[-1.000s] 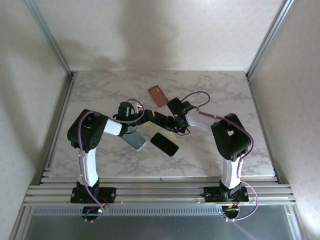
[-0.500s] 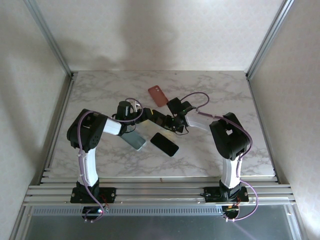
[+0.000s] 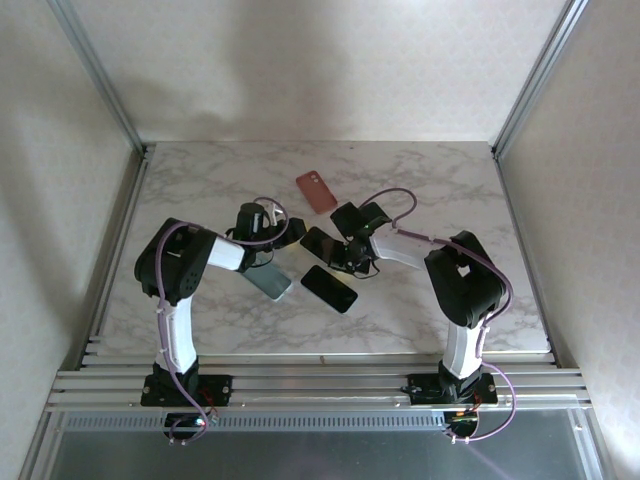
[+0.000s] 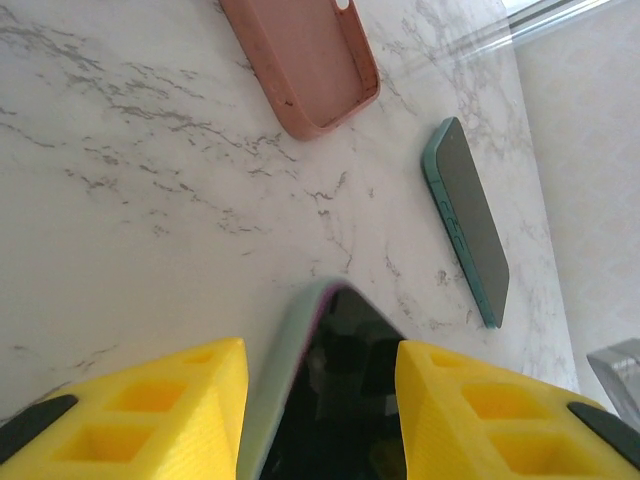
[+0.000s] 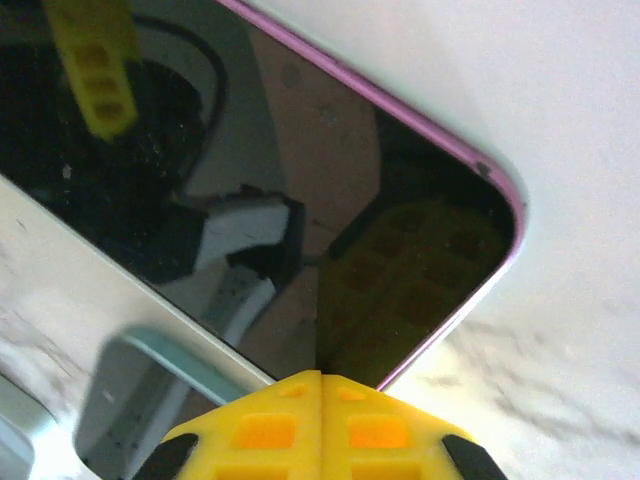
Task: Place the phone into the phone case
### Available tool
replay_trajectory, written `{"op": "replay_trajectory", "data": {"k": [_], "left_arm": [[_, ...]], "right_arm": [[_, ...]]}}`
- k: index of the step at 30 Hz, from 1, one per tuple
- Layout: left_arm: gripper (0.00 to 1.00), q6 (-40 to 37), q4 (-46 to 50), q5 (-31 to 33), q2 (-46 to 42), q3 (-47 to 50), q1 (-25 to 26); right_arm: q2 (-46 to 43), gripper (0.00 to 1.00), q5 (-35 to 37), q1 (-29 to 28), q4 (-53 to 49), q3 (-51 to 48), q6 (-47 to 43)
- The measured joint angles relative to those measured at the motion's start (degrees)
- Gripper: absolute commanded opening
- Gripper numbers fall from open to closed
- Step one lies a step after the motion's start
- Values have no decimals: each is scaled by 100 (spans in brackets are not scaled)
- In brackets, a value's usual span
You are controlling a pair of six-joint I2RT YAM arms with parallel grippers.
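1. One dark-screened phone [image 3: 320,243] lies mid-table between the arms, its long axis diagonal, far-left to near-right. One pink case [image 3: 316,191] lies beyond it and one second phone [image 3: 329,288] nearer.
2. Left gripper [image 4: 315,352] is part open at the phone's far-left end. The phone has a purple rim and a pale green edge, and its end points toward the pink case.
3. Right gripper [image 5: 320,385] has its fingers pressed together at the phone's edge.

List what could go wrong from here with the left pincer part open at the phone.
1. The left pincer is part open at the phone, not gripping it, while the shut right pincer sits at its edge near a corner; a push may twist it or slip it loose.
2. The pink case and a teal phone lie nearby on the table; a slipped phone or swinging arm might knock them.
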State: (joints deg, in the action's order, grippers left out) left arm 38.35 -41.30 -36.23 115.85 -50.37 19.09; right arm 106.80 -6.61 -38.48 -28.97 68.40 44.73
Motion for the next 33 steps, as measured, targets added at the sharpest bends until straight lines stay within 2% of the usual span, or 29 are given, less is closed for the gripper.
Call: {"op": "replay_trajectory", "data": {"k": [7, 19, 33], "left_arm": [[43, -2, 140, 0, -33, -39, 0], [42, -46, 304, -20, -33, -125, 0], [43, -70, 437, -44, -31, -203, 61]], "right_arm": [[-72, 0, -7, 151, -855, 442, -289], [-83, 0, -55, 813, -898, 551, -551], [317, 0, -114, 850, -804, 684, -623]]}}
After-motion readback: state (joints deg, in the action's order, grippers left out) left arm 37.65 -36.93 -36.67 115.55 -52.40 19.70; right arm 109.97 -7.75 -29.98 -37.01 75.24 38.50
